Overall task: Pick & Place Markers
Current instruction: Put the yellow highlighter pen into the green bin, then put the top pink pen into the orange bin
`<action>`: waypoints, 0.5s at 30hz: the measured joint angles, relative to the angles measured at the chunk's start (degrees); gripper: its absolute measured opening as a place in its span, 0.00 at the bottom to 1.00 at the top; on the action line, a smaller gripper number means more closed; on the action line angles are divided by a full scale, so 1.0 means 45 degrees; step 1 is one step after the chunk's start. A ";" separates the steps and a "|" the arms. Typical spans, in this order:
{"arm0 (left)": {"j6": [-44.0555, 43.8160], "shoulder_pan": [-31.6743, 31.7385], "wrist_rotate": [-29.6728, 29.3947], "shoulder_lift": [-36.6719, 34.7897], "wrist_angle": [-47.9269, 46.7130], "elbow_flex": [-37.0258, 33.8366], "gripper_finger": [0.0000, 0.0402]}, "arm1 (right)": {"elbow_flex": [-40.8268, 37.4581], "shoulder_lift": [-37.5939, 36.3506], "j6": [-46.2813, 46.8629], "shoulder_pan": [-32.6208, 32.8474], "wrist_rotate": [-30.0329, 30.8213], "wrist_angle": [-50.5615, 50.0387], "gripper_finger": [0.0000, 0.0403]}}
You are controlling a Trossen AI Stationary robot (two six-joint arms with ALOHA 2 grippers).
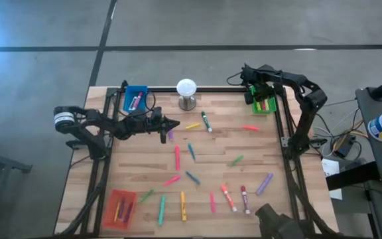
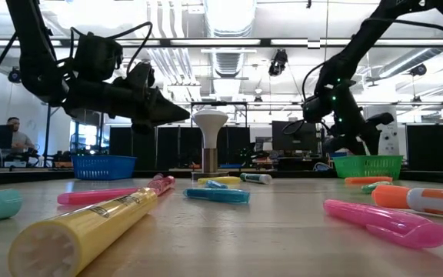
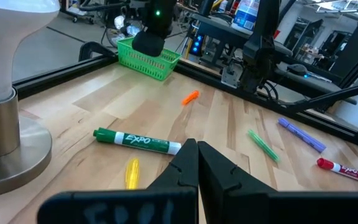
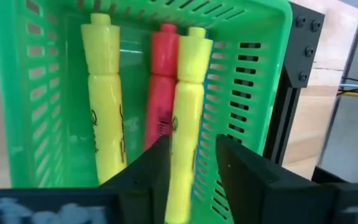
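Markers (image 1: 177,157) of many colours lie scattered flat on the wooden table. My left gripper (image 1: 172,124) is shut and hovers above the table near a purple marker (image 1: 170,135). A green marker (image 3: 138,140) and a yellow one (image 3: 132,173) lie just beyond its fingertips (image 3: 196,149). My right gripper (image 4: 191,152) is down at the green tray (image 1: 264,103) at the far right corner, partly open around a yellow marker (image 4: 188,93). Another yellow marker (image 4: 104,99) and a pink one (image 4: 160,87) lie on the tray floor. My right gripper has its two fingers apart around the yellow marker's barrel (image 4: 184,140), coming from above with the fingers across it. The marker's capped end (image 4: 195,37) reaches out over the tray beside the pink marker. Whether that end rests on the tray, I cannot tell.
A white ball on a metal stand (image 1: 187,93) stands at the far edge, close to my left gripper. A blue tray (image 1: 136,98) with markers sits at the far left and a red tray (image 1: 119,207) at the near left. Black frame rails (image 1: 285,133) edge the table.
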 joint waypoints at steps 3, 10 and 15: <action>0.0012 0.0000 0.0000 -0.0002 0.0000 0.0000 0.00 | 0.0106 -0.0023 -0.0011 0.0000 -0.0041 -0.0185 0.37; 0.0029 0.0000 0.0000 -0.0002 -0.0007 0.0000 0.00 | 0.0332 -0.0196 -0.1106 0.0011 -0.1101 -0.0566 0.40; 0.0029 0.0000 -0.0002 -0.0002 -0.0142 0.0000 0.00 | -0.0405 -0.1454 -0.2111 0.0396 -0.1412 0.0334 0.30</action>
